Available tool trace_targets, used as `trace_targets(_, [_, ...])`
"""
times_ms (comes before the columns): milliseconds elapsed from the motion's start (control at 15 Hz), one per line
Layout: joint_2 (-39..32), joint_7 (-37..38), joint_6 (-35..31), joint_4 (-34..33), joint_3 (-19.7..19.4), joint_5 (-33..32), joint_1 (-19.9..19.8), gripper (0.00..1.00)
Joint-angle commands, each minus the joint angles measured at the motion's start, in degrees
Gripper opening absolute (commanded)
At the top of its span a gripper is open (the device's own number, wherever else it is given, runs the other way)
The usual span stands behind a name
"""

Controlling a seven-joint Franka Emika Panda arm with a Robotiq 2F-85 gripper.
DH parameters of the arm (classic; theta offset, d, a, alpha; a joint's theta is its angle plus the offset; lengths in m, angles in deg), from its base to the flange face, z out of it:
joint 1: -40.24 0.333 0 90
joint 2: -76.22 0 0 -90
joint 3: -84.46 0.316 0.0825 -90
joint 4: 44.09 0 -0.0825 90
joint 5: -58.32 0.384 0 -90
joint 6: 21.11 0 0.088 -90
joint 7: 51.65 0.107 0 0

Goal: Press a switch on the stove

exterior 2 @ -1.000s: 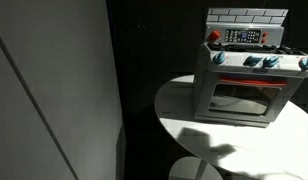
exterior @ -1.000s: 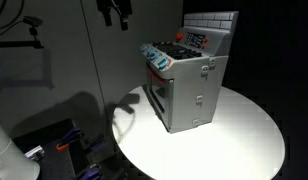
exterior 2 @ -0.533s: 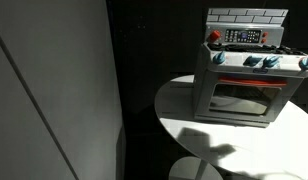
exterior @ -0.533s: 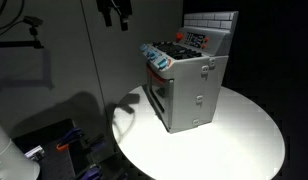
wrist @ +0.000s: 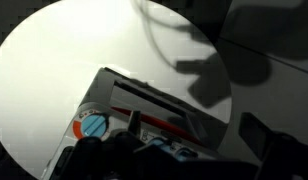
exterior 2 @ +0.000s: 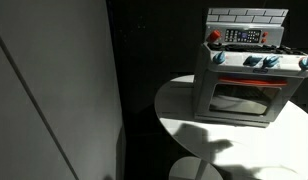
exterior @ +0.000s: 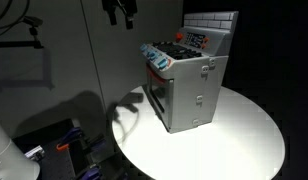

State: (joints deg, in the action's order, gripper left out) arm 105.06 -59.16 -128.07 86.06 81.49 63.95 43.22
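The stove (exterior: 190, 88) is a small grey toy box with an oven door, a white tiled back panel and red-and-blue controls on top. It stands on a round white table (exterior: 244, 140) and shows in both exterior views (exterior 2: 249, 82). My gripper (exterior: 120, 12) hangs high above the table's edge, up and to the side of the stove, touching nothing. In the wrist view the stove's top and knobs (wrist: 124, 118) lie below the dark fingers (wrist: 192, 132), which look spread apart and empty.
A grey wall panel (exterior 2: 54, 90) stands beside the table. Clamps with purple handles (exterior: 54, 145) lie on my black stand beside the table. The gripper's shadow (exterior: 129, 108) falls on the table next to the stove.
My gripper has shifted slightly towards the stove near the top of the exterior view. The stove has not moved.
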Motion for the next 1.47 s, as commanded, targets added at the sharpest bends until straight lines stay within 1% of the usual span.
trace_targets(0, [-3.49, 1.03, -0.04, -4.33, 0.23, -0.58, -1.4, 1.0])
trace_targets(400, [-7.55, 4.08, -4.94, -7.66, 0.85, -2.95, -3.43, 1.0])
trace_targets(1133, [-14.32, 14.94, -16.7, -9.61, 1.49, -8.98, -6.28, 1.0])
trace_targets(1267, [-15.12, 16.25, -17.67, -9.82, 1.51, -9.76, -6.57, 1.0])
trace_targets(1400, [-14.93, 16.42, -16.74, -9.78, 1.67, -10.03, -6.4, 1.0])
